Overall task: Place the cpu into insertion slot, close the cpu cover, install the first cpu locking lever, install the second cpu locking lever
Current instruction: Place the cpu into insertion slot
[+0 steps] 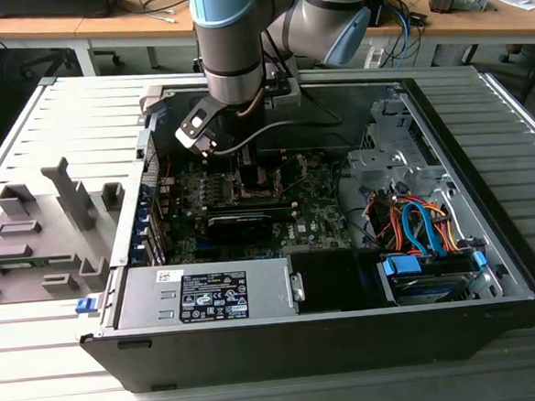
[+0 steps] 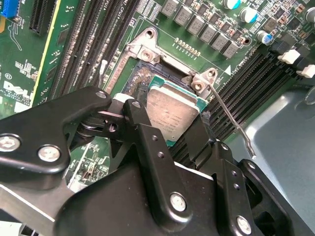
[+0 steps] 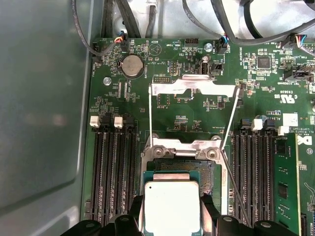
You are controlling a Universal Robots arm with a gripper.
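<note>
Risk, second wrist view: end effector (image 2: 170,123) is clenched on the cpu (image 2: 172,113), held over the insertion slot (image 2: 141,78) and apparently not yet seated. A skewed release would likely bend contacts.

First wrist view: cpu cover (image 3: 192,86) lies flipped open beyond the fingertips (image 3: 138,209).

Exterior view: computer case (image 1: 493,267) sits on a ribbed grey surface (image 1: 40,363), with cluttered desks (image 1: 54,32) behind.

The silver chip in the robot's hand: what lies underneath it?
Under the cpu is the open insertion slot; a strip of its dark centre and silver rim shows past the chip's edge. The rest is covered by the cpu and the hand.
</note>
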